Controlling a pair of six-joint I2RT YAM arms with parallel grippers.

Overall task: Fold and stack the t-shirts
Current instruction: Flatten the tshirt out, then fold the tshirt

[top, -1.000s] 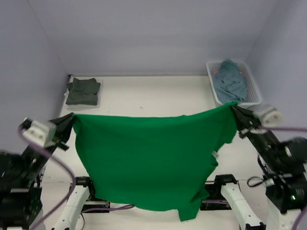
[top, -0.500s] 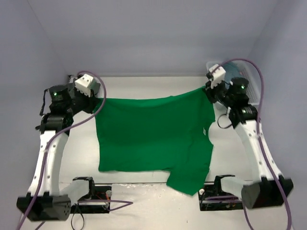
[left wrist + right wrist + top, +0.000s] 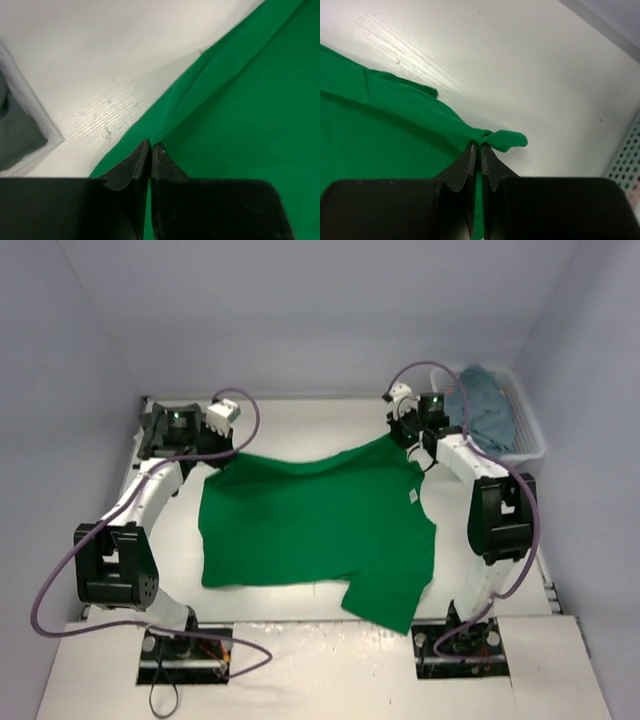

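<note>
The bright green t-shirt lies spread on the table, its far edge held up at both corners. My left gripper is shut on the shirt's far left corner; the left wrist view shows the jaws pinching the green hem. My right gripper is shut on the far right corner, with a bunched tip of cloth sticking out past the jaws. A dark grey-green shirt lies folded at the far left, mostly behind the left arm. A teal-blue shirt lies in the basket.
The white mesh basket stands at the far right, and its wall shows in the right wrist view. A white sheet lies under the dark folded shirt. Both arm bases sit at the near table edge.
Both arms have swung forward and down, carrying the green shirt from hanging in the air to lying spread on the table. The grippers moved closer together at the far edge.
</note>
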